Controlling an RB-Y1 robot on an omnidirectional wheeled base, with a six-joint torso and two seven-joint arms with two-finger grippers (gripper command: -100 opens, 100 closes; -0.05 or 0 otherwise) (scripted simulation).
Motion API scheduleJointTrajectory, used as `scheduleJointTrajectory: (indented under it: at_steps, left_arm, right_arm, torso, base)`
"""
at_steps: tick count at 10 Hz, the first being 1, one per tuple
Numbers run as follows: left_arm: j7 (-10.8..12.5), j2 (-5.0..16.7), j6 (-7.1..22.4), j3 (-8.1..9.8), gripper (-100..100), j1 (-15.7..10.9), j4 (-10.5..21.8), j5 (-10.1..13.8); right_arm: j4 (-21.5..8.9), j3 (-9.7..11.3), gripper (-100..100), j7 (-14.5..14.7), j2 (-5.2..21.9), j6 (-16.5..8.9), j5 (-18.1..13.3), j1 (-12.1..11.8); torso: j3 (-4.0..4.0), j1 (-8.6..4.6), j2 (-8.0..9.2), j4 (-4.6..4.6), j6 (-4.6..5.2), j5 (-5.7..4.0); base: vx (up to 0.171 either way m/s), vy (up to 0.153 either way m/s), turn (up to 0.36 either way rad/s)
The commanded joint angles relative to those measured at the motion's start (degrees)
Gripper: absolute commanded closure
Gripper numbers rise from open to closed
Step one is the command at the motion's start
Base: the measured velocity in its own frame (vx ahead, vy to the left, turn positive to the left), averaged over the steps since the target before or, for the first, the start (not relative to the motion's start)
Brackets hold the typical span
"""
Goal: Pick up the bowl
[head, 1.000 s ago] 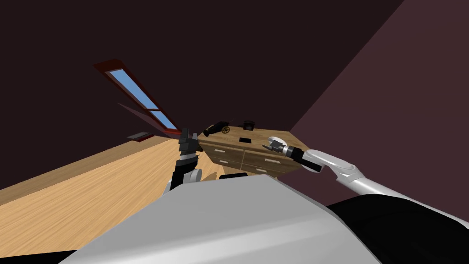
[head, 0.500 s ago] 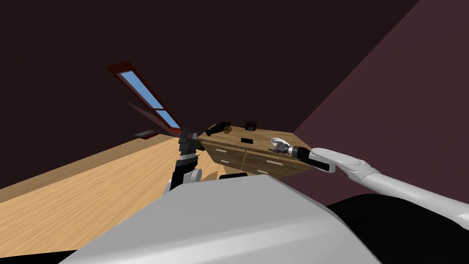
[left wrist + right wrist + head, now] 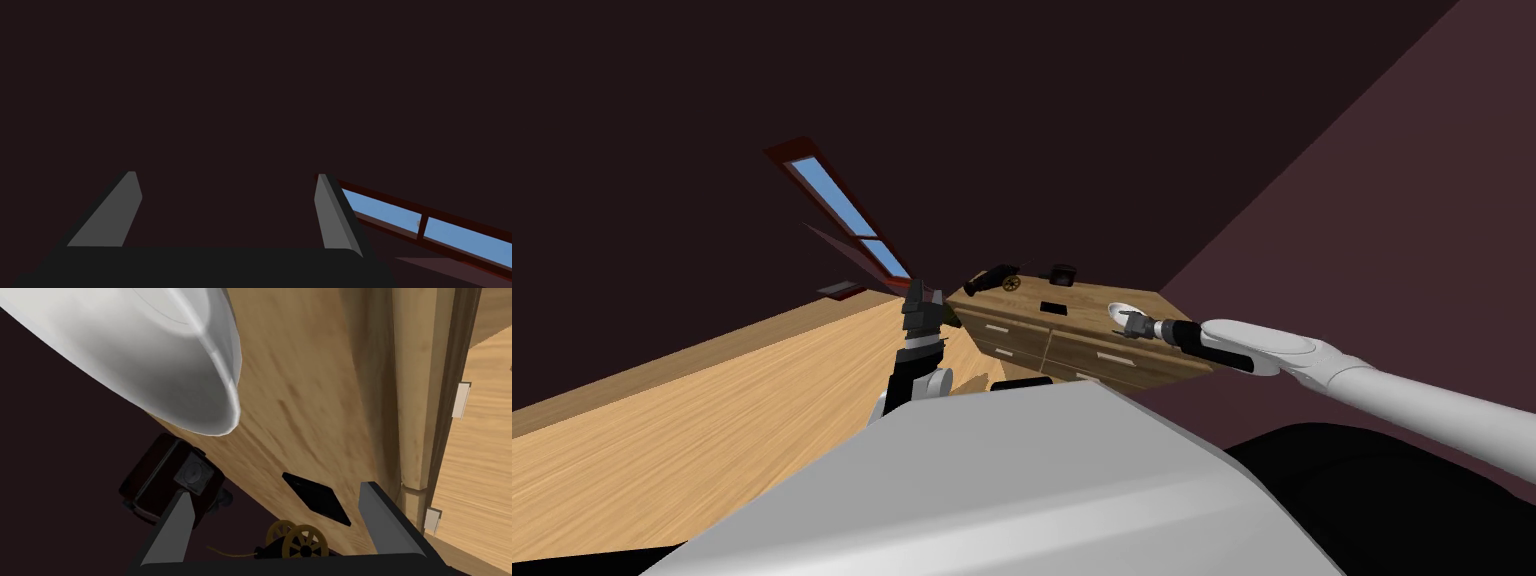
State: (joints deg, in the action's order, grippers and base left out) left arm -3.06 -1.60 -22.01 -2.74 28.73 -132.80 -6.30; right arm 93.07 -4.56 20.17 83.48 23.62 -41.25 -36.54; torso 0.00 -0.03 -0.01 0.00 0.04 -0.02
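Your right gripper (image 3: 275,493) has its fingers apart, short of the white round bowl (image 3: 165,363), which is cut off, at the wooden dresser's (image 3: 1072,300) right end. Left gripper (image 3: 225,175) also spread.

Home room, wooden dresser (image 3: 1032,338) with drawers, plank floor (image 3: 712,420), window (image 3: 832,198), dark walls (image 3: 1012,120)

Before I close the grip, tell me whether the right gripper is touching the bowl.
Apart. The right wrist view shows the right gripper open and short of the white bowl, with bare dresser top between fingertips and rim.
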Motion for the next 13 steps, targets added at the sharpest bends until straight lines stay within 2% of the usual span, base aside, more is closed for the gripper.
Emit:
scheduleJointTrajectory:
  at_steps: [1, 4, 5, 8, 9, 10, 11, 12, 13]
  left_arm:
    - [0.0, 0.0, 0.0, 0.00, 0, 0.0, 0.0, 0.0]
    - [0.0, 0.0, 0.0, 0.00, 0, 0.0, 0.0, 0.0]
    - [0.0, 0.0, 0.0, 0.00, 0, 0.0, 0.0, 0.0]
    - [0.0, 0.0, 0.0, 0.00, 0, 0.0, 0.0, 0.0]
    - [0.0, 0.0, 0.0, 0.00, 0, 0.0, 0.0, 0.0]
    - [0.0, 0.0, 0.0, 0.00, 0, 0.0, 0.0, 0.0]
    - [0.0, 0.0, 0.0, 0.00, 0, 0.0, 0.0, 0.0]
    - [0.0, 0.0, 0.0, 0.00, 0, 0.0, 0.0, 0.0]
    - [0.0, 0.0, 0.0, 0.00, 0, 0.0, 0.0, 0.0]
  right_arm:
    - [-2.4, 0.7, -100, 1.3, 2.3, 0.2, -1.3, -0.5]
    - [-6.6, 2.2, -100, 3.7, 6.8, 0.0, -4.2, -2.4]
    - [-6.6, 2.2, -100, 3.7, 6.8, 0.0, -4.2, -2.4]
    - [-9.8, 4.2, -100, 5.6, 10.3, 0.0, -6.6, -4.5]
    - [-9.8, 4.2, -100, 5.6, 10.3, 0.0, -6.6, -4.5]
    - [-10.1, 5.1, -100, 5.9, 10.6, 0.3, -7.1, -5.4]
    - [-9.8, 5.2, -100, 5.6, 10.5, 0.0, -7.0, -4.5]
    - [-9.8, 5.4, 0, 5.5, 10.5, -0.1, -7.1, -4.5]
    - [-10.1, 6.2, -100, 6.1, 8.9, -1.0, -7.5, -4.4]
  torso:
    - [0.00, 0.00, 0.00, 0.00, 0.00, 0.00]
    - [-0.01, 0.00, -0.02, -0.01, -0.01, 0.00]
    - [-0.01, -0.02, -0.02, -0.01, 0.00, -0.02]
    - [0.00, 0.01, 0.00, 0.00, 0.00, 0.00]
    - [0.00, 0.00, 0.00, 0.00, 0.02, -0.01]
    - [-0.01, 0.00, -0.02, -0.01, 0.00, -0.01]
    - [-0.01, 0.00, -0.02, -0.01, 0.01, -0.02]
    - [0.00, 0.01, 0.01, 0.00, 0.01, -0.01]
    - [0.02, 0.02, 0.03, 0.01, 0.01, -0.01]
  base:
    - [0.007, 0.000, 0.054]
    - [0.011, -0.005, 0.068]
    - [0.009, -0.004, 0.024]
    - [0.012, -0.002, 0.053]
    - [0.017, -0.007, 0.020]
    - [0.016, -0.006, 0.028]
    - [0.007, -0.003, 0.007]
    - [0.000, 0.000, 0.000]
    - [0.032, -0.007, 0.084]
